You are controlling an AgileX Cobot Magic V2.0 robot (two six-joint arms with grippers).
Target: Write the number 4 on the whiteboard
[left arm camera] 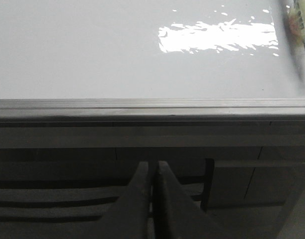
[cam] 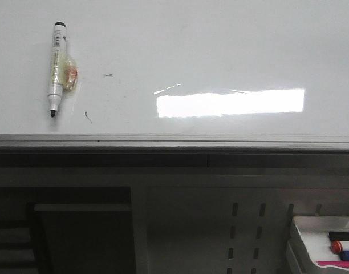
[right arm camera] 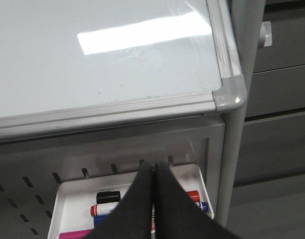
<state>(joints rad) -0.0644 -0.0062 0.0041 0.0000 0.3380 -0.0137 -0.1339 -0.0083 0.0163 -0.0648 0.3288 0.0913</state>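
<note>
The whiteboard [cam: 220, 45] fills the upper front view, glossy white with a grey metal bottom rim and a bright rectangular glare. No number 4 shows on it, only small stray black marks [cam: 88, 117]. A white marker [cam: 56, 65] with a black tip and yellowish tape lies on the board at the left, uncapped. My left gripper [left arm camera: 153, 165] is shut and empty, below the board's rim [left arm camera: 152, 104]. My right gripper [right arm camera: 155, 164] is shut and empty, below the board's right corner [right arm camera: 229, 97], over the marker tray. Neither gripper shows in the front view.
A small white tray [right arm camera: 77, 191] holding several markers and a pink marker hangs under the board's right end; it also shows in the front view [cam: 311, 228]. A perforated grey panel [cam: 220, 228] lies below the rim. Grey drawers [right arm camera: 282, 99] stand to the right.
</note>
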